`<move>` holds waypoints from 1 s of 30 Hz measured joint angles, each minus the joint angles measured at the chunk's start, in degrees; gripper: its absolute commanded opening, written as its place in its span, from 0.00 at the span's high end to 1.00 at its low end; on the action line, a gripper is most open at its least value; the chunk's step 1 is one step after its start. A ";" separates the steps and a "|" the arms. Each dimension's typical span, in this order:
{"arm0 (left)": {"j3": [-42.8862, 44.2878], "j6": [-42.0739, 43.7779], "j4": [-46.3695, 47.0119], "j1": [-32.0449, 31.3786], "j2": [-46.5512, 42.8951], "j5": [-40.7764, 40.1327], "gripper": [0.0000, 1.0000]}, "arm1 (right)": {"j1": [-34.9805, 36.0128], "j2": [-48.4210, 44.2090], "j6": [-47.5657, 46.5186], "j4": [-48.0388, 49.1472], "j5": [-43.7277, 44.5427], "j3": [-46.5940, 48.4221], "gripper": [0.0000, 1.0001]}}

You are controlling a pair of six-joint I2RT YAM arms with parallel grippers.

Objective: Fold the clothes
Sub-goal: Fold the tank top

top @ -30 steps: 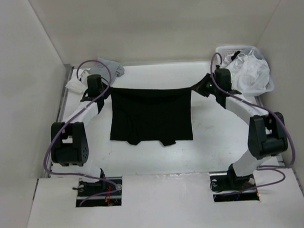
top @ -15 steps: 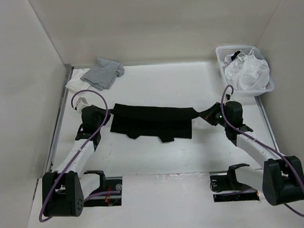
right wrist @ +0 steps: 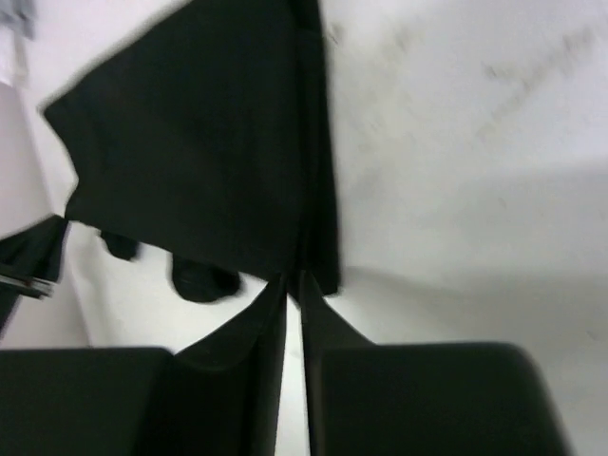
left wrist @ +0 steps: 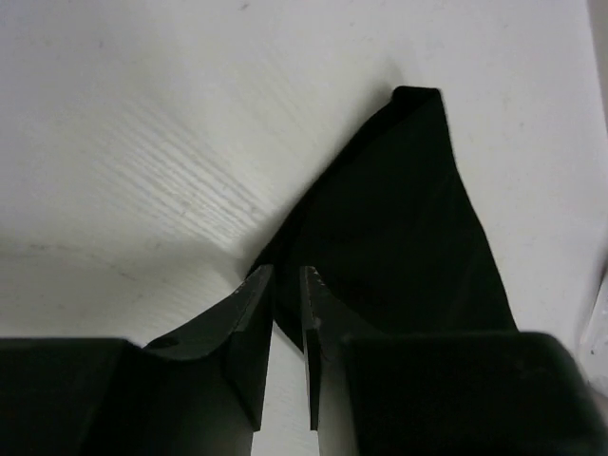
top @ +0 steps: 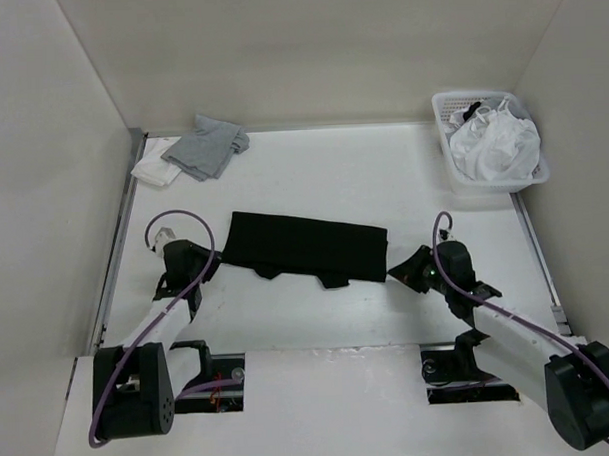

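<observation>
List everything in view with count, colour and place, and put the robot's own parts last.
T-shirt: one, black, folded into a band mid-table, between the two tools.
grey garment: one, grey, crumpled at the far left corner.
white cloth: one, white, against the grey garment's near-left side.
basket: one, white, far right corner.
white garments: count unclear, white, piled in the basket.
table: one, white.
left arm: one, black and white, near left.
right arm: one, black and white, near right.
left tool: one, black, slightly parted, at the T-shirt's left end.
right tool: one, black, slightly parted, at its right end.
</observation>
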 measured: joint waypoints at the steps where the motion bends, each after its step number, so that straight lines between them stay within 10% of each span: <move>1: -0.46 -0.15 0.17 0.63 0.55 0.46 0.83 | 0.74 -0.39 0.66 -0.74 0.57 -0.70 0.70; 13: -3.54 -1.92 1.95 9.03 -7.58 4.74 0.76 | -0.35 13.31 -1.03 4.20 1.99 3.26 0.52; 20: -3.28 -1.79 3.54 -0.39 -5.68 3.89 0.76 | -0.94 30.03 2.36 20.09 -2.25 6.43 1.00; 30: 1.14 -1.38 4.83 -21.53 -2.99 -3.32 0.75 | -7.34 8.87 2.10 11.69 2.82 4.11 1.00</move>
